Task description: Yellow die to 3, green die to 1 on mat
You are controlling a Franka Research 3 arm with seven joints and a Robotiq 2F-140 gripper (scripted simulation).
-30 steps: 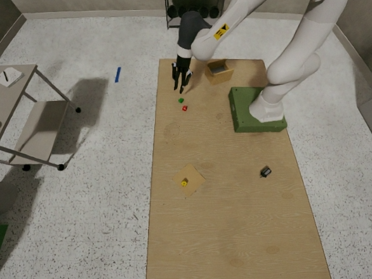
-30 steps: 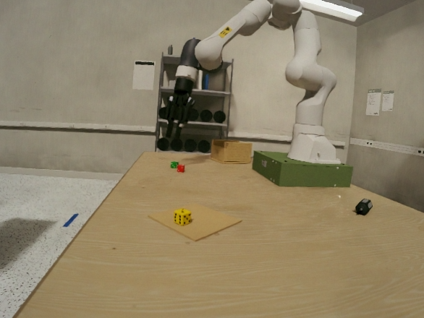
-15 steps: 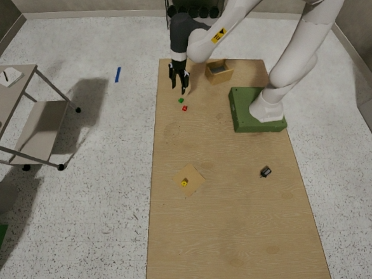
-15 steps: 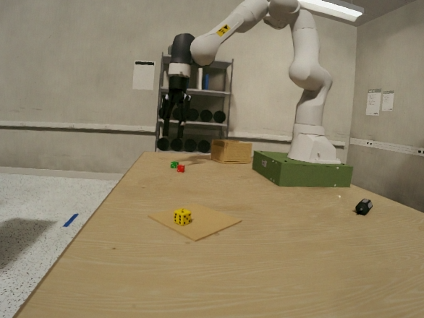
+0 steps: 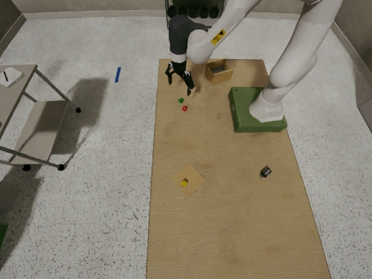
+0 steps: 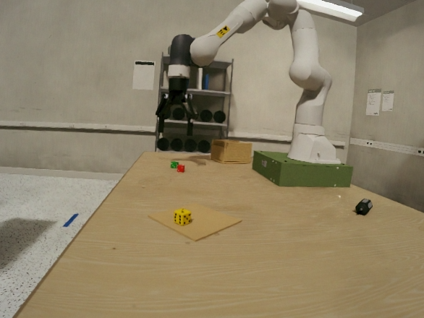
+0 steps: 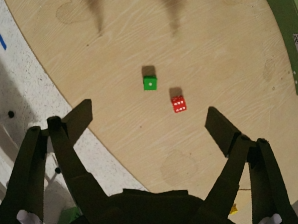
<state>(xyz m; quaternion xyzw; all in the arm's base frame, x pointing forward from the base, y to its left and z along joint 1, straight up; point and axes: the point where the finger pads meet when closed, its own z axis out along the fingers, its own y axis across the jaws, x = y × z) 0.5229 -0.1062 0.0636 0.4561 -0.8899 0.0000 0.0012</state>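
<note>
Wooden table [image 5: 235, 222] [image 6: 253, 274] [image 7: 115, 40], bearing a square tan mat that lies cornerwise. Beyond the table, on the far side from the mat, is a metal rack [image 5: 167, 19] [image 6: 231, 108] with dark round objects on its shelves. My arm stands on a green base block [image 5: 254, 127] [image 6: 315, 176] [image 7: 291, 35], well apart from the mat. Farther from the mat than that block, near the table's far end, is an open-topped wooden box [image 5: 223, 77] [image 6: 235, 152]; its inside looks grey, and I cannot tell whether anything lies in it. My gripper [image 5: 179, 88] [image 6: 175, 131] [image 7: 150, 113] hangs on the box's side of the mat, fingers spread wide, holding nothing. The mat [image 5: 192, 174] [image 6: 210, 225] [image 7: 244, 201] carries the yellow die [image 5: 184, 183] [image 6: 182, 217] [image 7: 233, 209], flat, one pip up. Across the table from the mat is a small black device [image 5: 266, 172] [image 6: 364, 207]. Off the mat, toward the box, the green die [image 5: 181, 100] [image 6: 174, 165] [image 7: 150, 83] sits flat, one pip up. The red die [image 5: 185, 108] [image 6: 181, 168] [image 7: 179, 104], slightly nearer the mat, sits close beside it, apart, where my fingers could meet it.

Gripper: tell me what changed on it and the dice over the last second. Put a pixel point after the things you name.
The gripper [image 5: 179, 89] [image 6: 176, 133] [image 7: 150, 113] swung from a tilt to nearly upright; its fingers look wider apart in the exterior view, perhaps partly from turning. It holds nothing. The green die [image 5: 181, 100] [image 6: 174, 165] [image 7: 150, 83], red die [image 5: 185, 108] [image 6: 181, 168] [image 7: 179, 104] and yellow die [image 5: 184, 183] [image 6: 182, 217] [image 7: 233, 209] stayed put.
</note>
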